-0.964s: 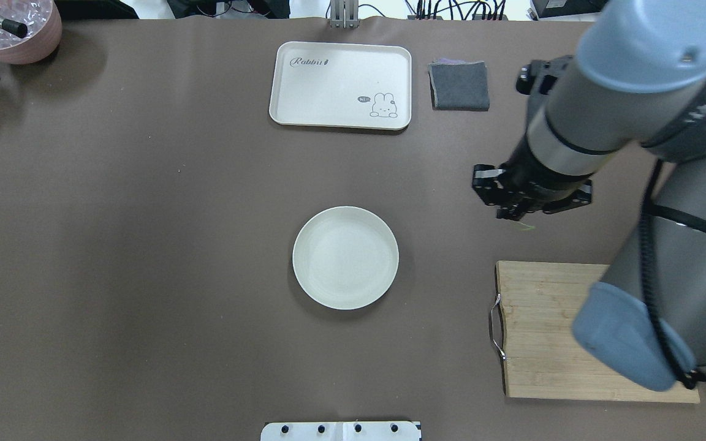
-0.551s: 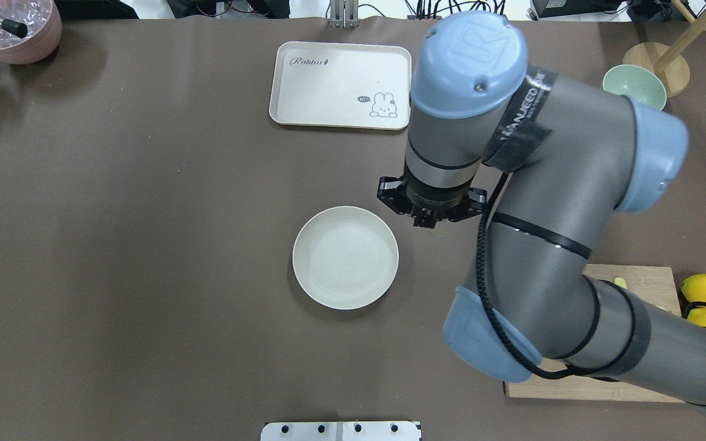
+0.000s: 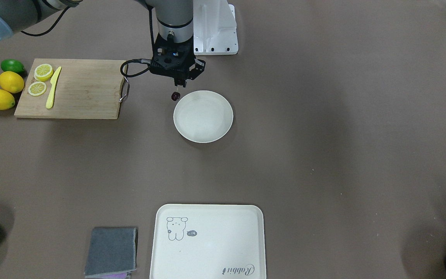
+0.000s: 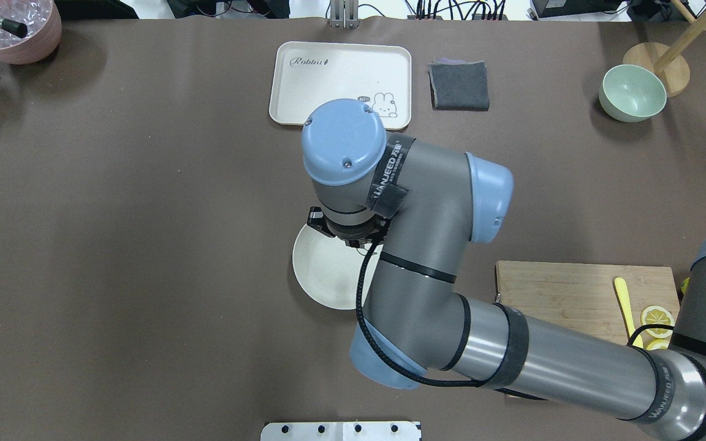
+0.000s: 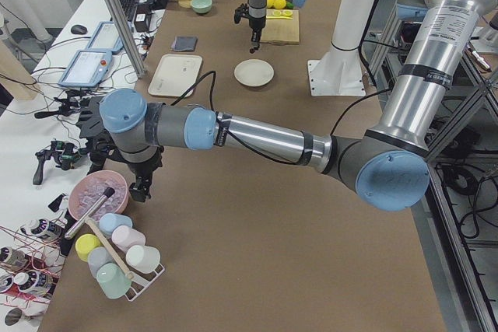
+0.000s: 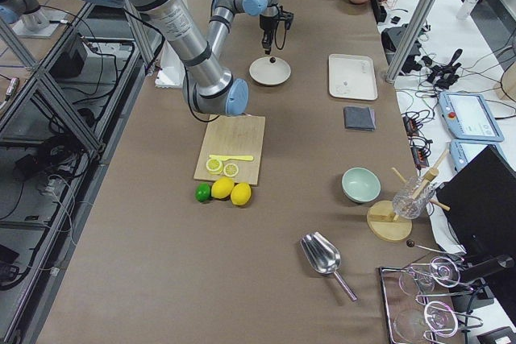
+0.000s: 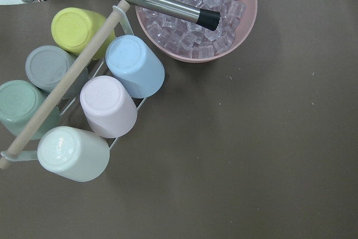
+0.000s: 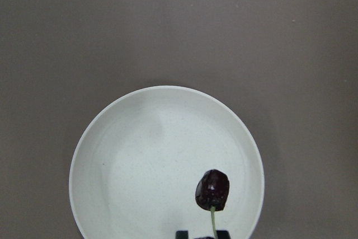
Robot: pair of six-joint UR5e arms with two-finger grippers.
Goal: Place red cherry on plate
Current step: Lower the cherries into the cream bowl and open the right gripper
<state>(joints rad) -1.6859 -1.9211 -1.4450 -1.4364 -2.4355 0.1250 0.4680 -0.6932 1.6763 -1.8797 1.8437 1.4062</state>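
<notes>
Swinging in from beside the pale wooden cutting board [image 4: 561,294], the grey and blue right arm [image 4: 426,269] has crossed the brown-covered bench [image 4: 144,245] in the past second. It now stands above the round cream-white plate [image 4: 322,282], hiding part of the plate from overhead. The grey and blue left arm [image 5: 257,138] is parked well apart from the plate, out past its far side from the cutting board. Its left tool [image 5: 144,188] shows only in the side view, so I cannot tell whether it is parted or closed. The right arm is plainly the one nearer the plate.

The black two-finger right tool [image 3: 179,83] points straight down and is pinched on a dark fruit, beside a thin green stem. From that stem the tiny dark glossy red cherry [image 8: 212,190] hangs freely, clear of the plate's surface. Two dark fruits show.

The coming move turns on where the fruit hangs relative to the plate's rim. In the right wrist view the cherry is inside the rim, over the plate's floor, but close to the edge and off the plate's centre. The front-facing view puts it at the rim on the cutting-board side, which I take to be the slant of that camera on a raised object. The stem's long axis is upright, with the fruit directly under the fingertips. A little more travel toward the plate's centre, then a short descent and release, would likely land it safely inside.
</notes>
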